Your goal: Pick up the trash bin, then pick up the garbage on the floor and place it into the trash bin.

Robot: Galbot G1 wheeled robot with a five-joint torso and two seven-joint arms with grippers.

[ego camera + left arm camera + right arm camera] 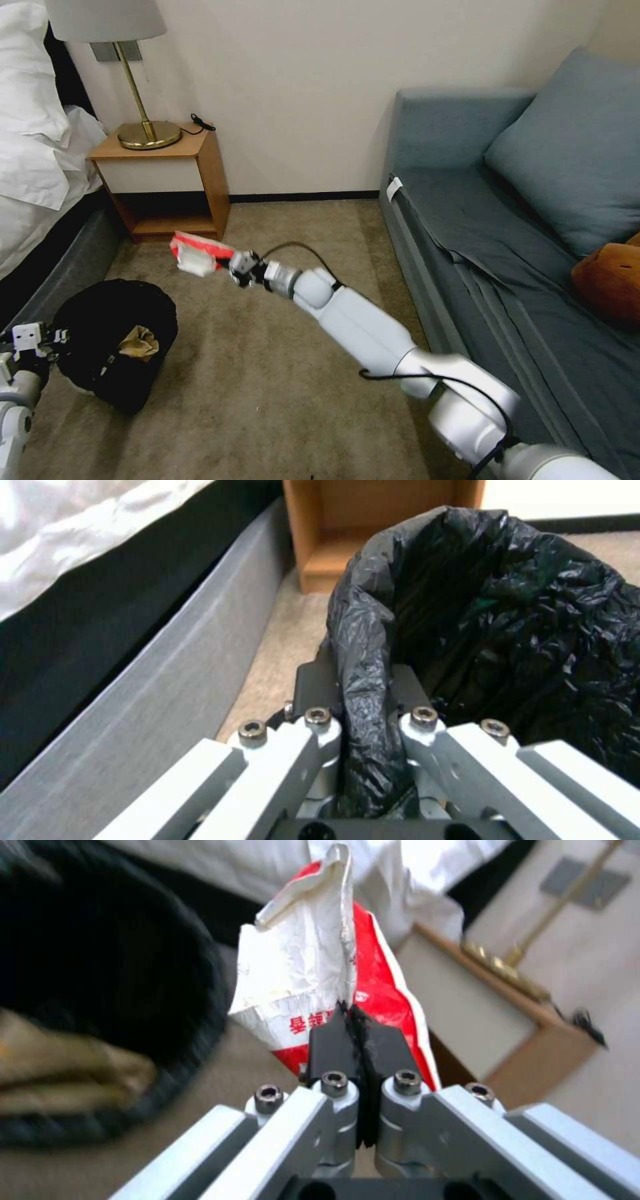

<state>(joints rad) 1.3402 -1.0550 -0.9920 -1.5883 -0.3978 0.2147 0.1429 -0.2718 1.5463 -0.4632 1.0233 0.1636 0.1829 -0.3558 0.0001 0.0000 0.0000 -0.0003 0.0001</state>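
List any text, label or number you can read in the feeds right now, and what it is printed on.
Red-and-white wrapper, pinched in the right gripper: a short row of red characters on its white part, too blurred to read.
Trash bin, its black liner rim clamped by the left gripper: no print visible.
Crumpled brown paper inside the bin: no print visible.
Nothing else carries readable text.

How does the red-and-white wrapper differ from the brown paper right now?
The red-and-white wrapper hangs in the air, pinched by the right claw; the crumpled brown paper lies inside the trash bin. The wrapper is flattish and glossy, the paper balled and dull. Both are litter.
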